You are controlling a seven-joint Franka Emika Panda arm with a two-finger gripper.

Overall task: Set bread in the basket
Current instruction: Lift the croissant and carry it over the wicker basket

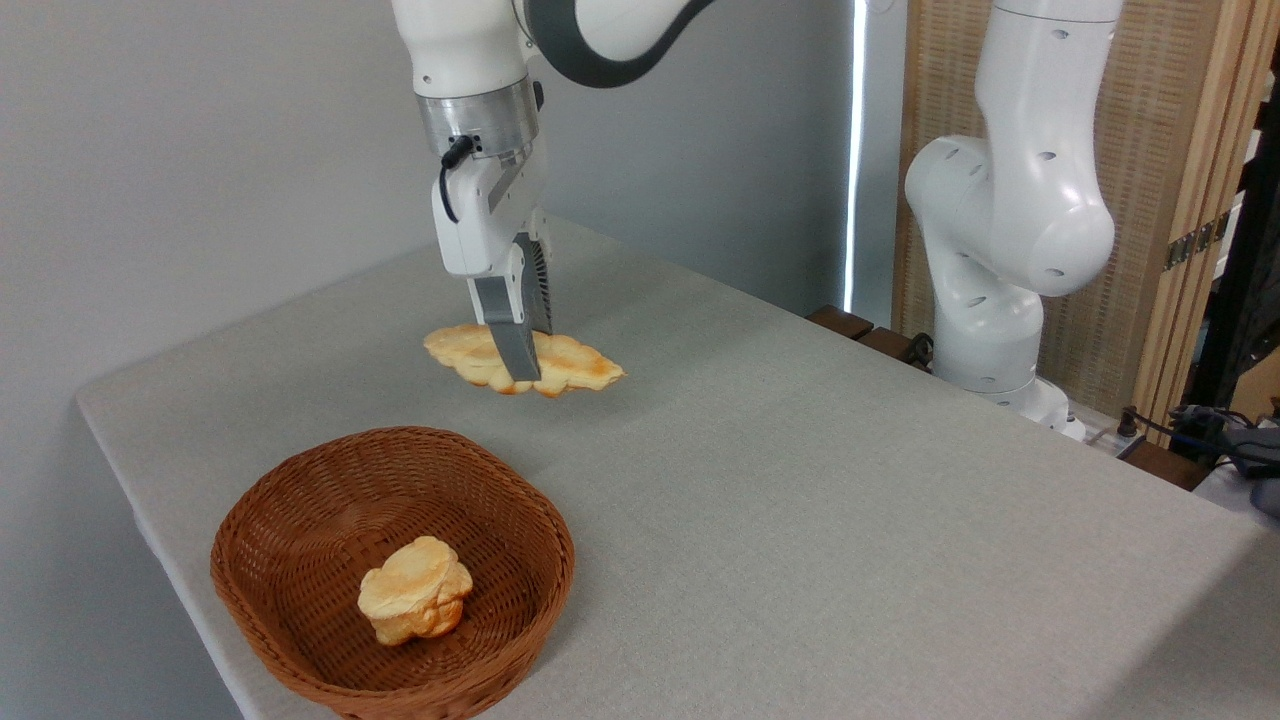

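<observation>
Wicker basket [300, 530] sits nearest, at the table's [800, 500] front-left corner, with a small round bun [414, 590] lying inside it. Beyond the basket, the gripper [520, 345] is clamped across the middle of the long twisted bread [570, 365], which is held above the table outside the basket.

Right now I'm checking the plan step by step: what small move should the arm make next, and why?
Probably carry the bread toward the basket, down-left in the picture. The pincer is shut across its middle, and it appears lifted off the table, while the basket holds only a small bun.
</observation>
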